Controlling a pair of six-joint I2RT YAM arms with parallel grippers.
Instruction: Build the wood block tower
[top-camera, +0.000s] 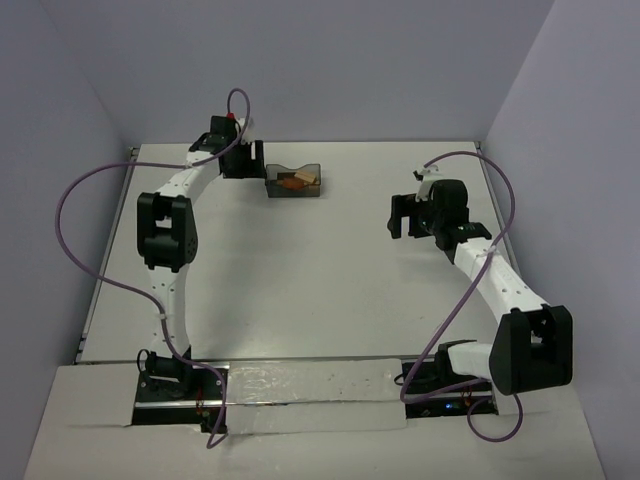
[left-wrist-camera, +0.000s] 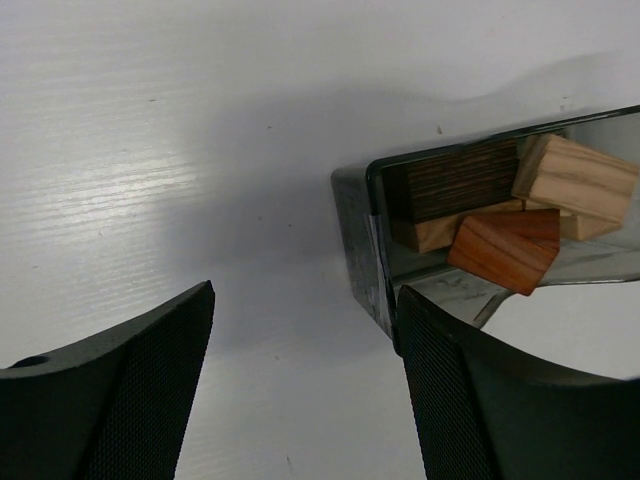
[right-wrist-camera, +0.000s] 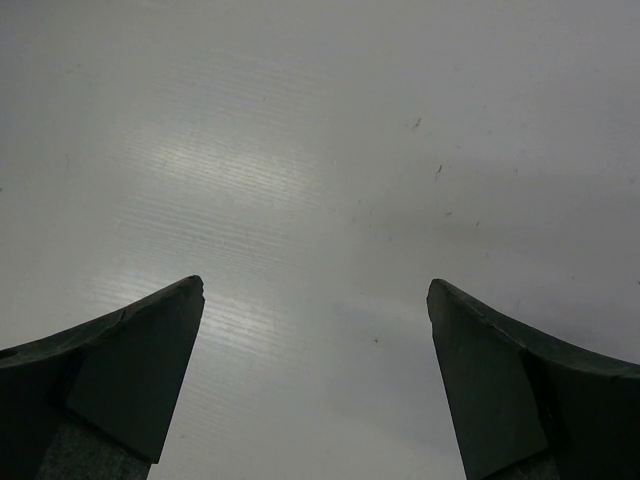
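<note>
The flat white surface (top-camera: 300, 270) carries everything. The white-and-black left arm (top-camera: 165, 230) reaches to its far side. The matching right arm (top-camera: 490, 280) hangs over bare surface, well apart from it. A dark translucent rectangular bin (top-camera: 272, 182) sits at far centre, just beside the left claw (left-wrist-camera: 305, 292), whose jaws stand spread and grip nothing. The right claw (right-wrist-camera: 315, 283) is likewise spread wide and empty. The small wooden blocks (top-camera: 297, 181) lie jumbled inside the bin, not stacked: a dark brown block (left-wrist-camera: 460, 180), a light tan block (left-wrist-camera: 575, 178) and a reddish-brown wedge (left-wrist-camera: 505, 250).
</note>
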